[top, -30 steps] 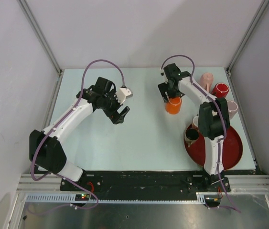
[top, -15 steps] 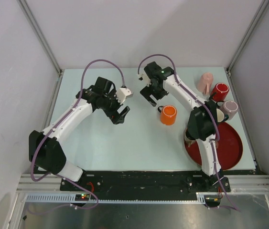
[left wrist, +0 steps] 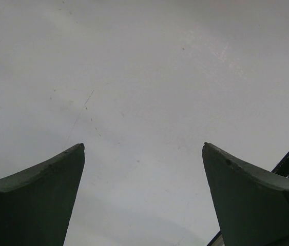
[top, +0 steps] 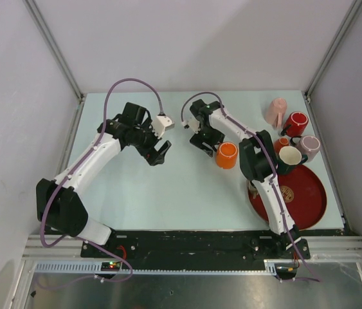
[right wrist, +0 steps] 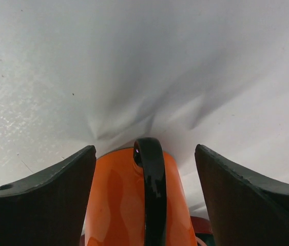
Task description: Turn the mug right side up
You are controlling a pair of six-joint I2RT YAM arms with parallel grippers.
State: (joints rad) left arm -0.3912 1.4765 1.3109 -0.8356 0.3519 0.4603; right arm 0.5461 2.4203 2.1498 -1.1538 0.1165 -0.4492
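The left gripper (top: 159, 152) hangs over bare pale table (top: 187, 199) left of centre, its fingers (left wrist: 36, 200) spread wide with nothing between them. Just right of it, the right gripper (top: 201, 140) is also open. In the wrist view its two dark fingers (right wrist: 46, 200) flank the orange mug (right wrist: 134, 205) without touching it, and the mug's black handle (right wrist: 150, 184) points straight at the camera.

From above, the orange mug (top: 226, 154) stands on the table just beside that gripper, near the middle of the far half, and its mouth appears to face down.

Further right, a pink mug (top: 276, 111) and a red mug (top: 296, 121) sit by the far right corner. A cream mug (top: 290, 156) and a pale pink mug (top: 310, 145) are at the far rim of the red tray (top: 316, 206) — whether they rest on it is unclear.
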